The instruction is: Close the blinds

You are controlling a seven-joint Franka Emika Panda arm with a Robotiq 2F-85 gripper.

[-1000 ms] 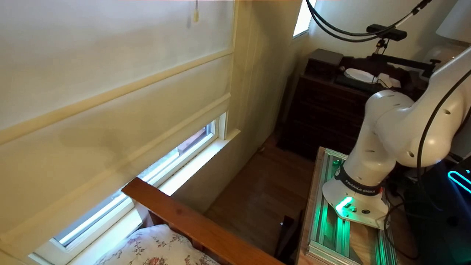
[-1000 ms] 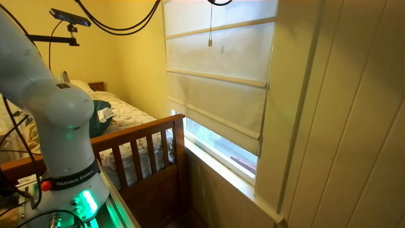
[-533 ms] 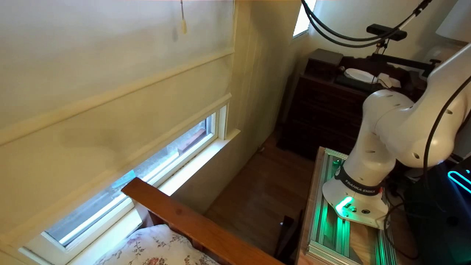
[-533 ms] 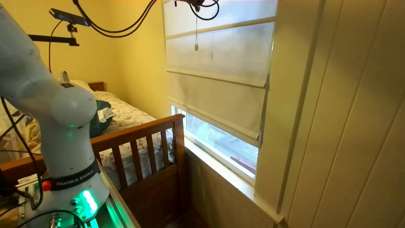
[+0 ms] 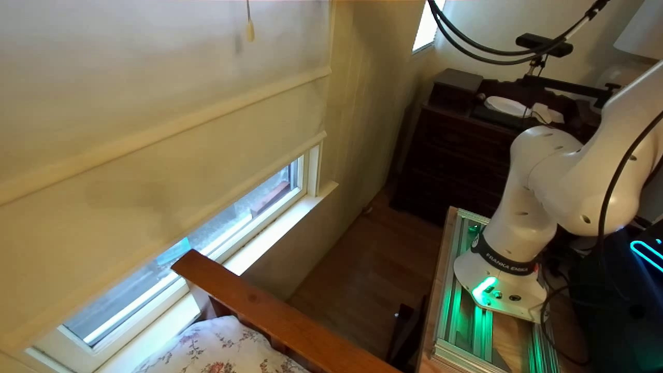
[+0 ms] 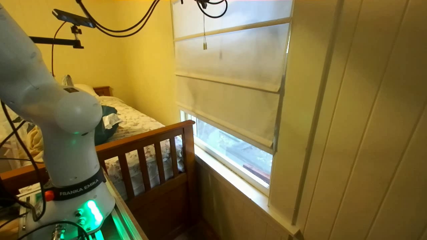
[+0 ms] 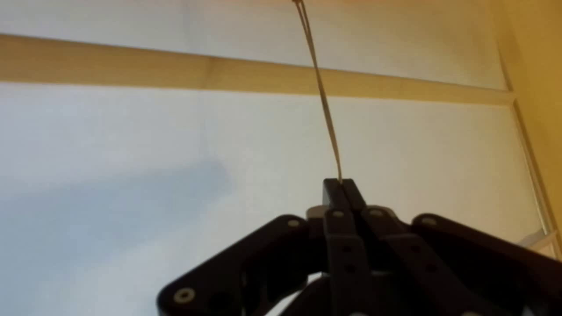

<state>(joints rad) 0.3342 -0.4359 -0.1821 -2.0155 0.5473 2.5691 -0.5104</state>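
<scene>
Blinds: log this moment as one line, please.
tool: shut on cord | blinds: part-way down | window: uncovered along bottom | task: not complete

The blinds [image 5: 155,171] hung in front of the window [image 6: 230,143]; their hem [image 6: 230,129] ended above the sill [image 5: 272,234]. In an exterior view, the blinds occupied the left; the arm [image 5: 557,171] stood on the surface [image 5: 510,342] at right. The dresser [image 5: 450,160] stood at far right, with a box [image 5: 458,83] on top. In an exterior view, the bed [image 6: 140,115] lay beyond the arm at far left, its footboard [image 6: 143,135] extending right to near the sill. In the wrist view, the gripper [image 7: 340,181] was in front of the blinds, with the cord [image 7: 322,92] in its grasp.
</scene>
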